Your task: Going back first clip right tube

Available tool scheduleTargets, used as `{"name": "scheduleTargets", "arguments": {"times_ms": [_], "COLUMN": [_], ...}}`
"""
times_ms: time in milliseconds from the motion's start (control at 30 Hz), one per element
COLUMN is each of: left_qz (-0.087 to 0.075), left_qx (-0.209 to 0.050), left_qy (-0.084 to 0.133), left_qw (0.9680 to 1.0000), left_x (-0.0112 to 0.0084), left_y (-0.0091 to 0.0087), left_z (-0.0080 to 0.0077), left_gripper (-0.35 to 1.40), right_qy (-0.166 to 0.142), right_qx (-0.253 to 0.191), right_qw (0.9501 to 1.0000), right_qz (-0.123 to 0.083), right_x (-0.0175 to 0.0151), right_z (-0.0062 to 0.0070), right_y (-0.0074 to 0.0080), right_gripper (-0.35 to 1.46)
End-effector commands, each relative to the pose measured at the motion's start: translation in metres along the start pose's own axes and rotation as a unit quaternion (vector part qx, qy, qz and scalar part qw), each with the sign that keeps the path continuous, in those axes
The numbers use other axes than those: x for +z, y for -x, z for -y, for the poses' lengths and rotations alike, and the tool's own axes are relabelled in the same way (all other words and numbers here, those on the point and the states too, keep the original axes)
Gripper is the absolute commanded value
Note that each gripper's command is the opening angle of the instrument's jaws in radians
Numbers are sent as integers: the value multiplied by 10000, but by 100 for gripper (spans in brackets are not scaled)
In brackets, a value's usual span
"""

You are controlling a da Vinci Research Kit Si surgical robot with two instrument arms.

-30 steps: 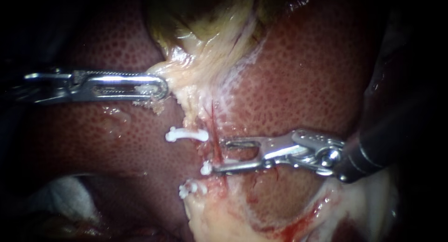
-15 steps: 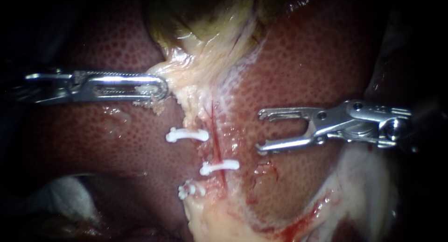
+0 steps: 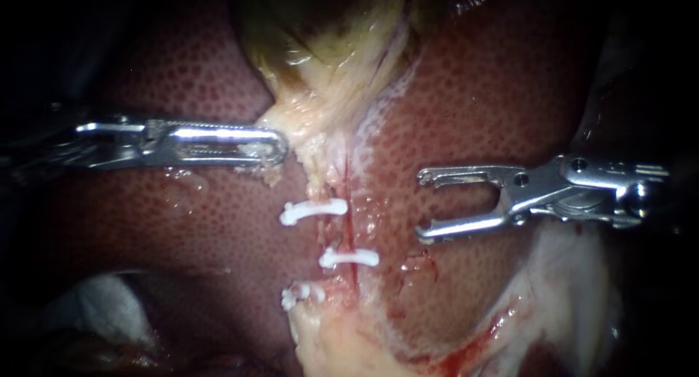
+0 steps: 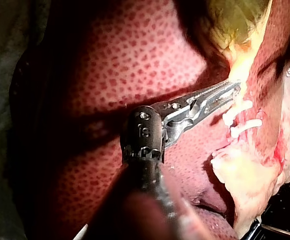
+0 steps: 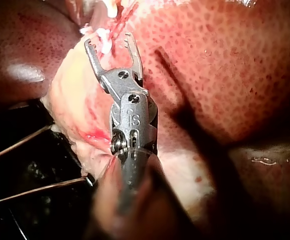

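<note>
**Endoscope view**
- Left instrument: my left instrument (image 3: 280, 147), slim bright steel with long slotted jaws, comes in from the left. Its jaws are clamped on the pale yellow tissue (image 3: 306, 122) hanging below the greenish-yellow gallbladder (image 3: 328, 35).
- Right instrument: my right instrument (image 3: 424, 206), steel with a forked tip, lies on the right over the mottled dark-red liver (image 3: 495, 93). Its jaws stand apart with nothing between them.
- Task clip: the middle white clip (image 3: 349, 258), a small plastic bar, sits across the thin red tube (image 3: 348, 202). It is left of the spread jaws and not touching them.
- Other clips: the far white clip (image 3: 313, 211) lies just left of that tube. The near white clip (image 3: 300, 295) sits at the edge of the pale fat (image 3: 328, 340).

**Left wrist view**
- Left instrument (image 4: 233, 88): jaws together, the tip pinching the pale yellow tissue.
- Clips: two white bars lie just beside the jaw tip, close to each other.

**Right wrist view**
- Right instrument (image 5: 108, 41): jaws spread wide and holding nothing.
- Clip: a white bar shows just ahead of the tips — I cannot tell which clip it is.
</note>
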Motion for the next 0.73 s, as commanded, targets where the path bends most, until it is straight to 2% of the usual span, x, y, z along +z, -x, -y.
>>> {"name": "scheduleTargets", "arguments": {"times_ms": [33, 267, 733], "left_qz": [44, 112, 127], "left_qx": [-31, -23, -17], "left_qy": [-17, 3, -1], "left_qw": [10000, 9999, 9999], "left_x": [6, 31, 32], "left_y": [2, 10, 12], "left_z": [2, 7, 8], "left_gripper": [-35, -35, -35], "right_qy": [-4, -6, -44], "right_qx": [2, 2, -26], "right_qw": [10000, 10000, 10000], "right_qz": [0, 0, 1], "right_x": [0, 0, -1], "right_z": [1, 2, 5], "right_y": [-1, -1, -3], "right_gripper": [50, 50, 50]}}
